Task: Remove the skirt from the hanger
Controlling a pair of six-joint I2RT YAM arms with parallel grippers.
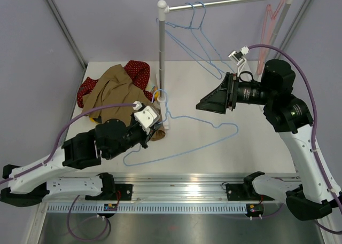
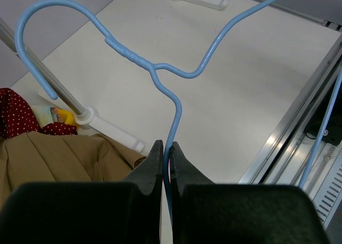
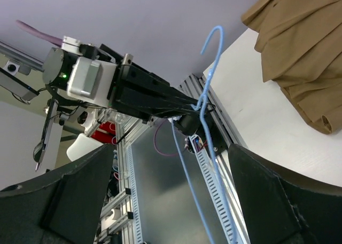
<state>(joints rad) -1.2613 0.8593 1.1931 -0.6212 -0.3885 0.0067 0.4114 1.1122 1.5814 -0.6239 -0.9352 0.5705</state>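
While left end effector [image 2: 166, 148] pinches hanger [image 2: 131, 55] | tan skirt [image 1: 115, 89] on table [image 1: 256, 148]

tan skirt [image 1: 115, 92] beside blue hanger [image 1: 183, 116]

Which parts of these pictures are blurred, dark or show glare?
Top view: sharp, glare on the metal rail. Left wrist view: blue hanger sharp, near fingers dark and soft. Right wrist view: own fingers blurred, tan skirt sharp.

The black two-finger left gripper [image 2: 166, 148] reaches forward well above the table, pinched on a thin blue wire hanger [image 2: 177, 113]. The black two-finger right gripper [image 1: 207, 106] hangs raised, pointing leftward, jaws spread wide.
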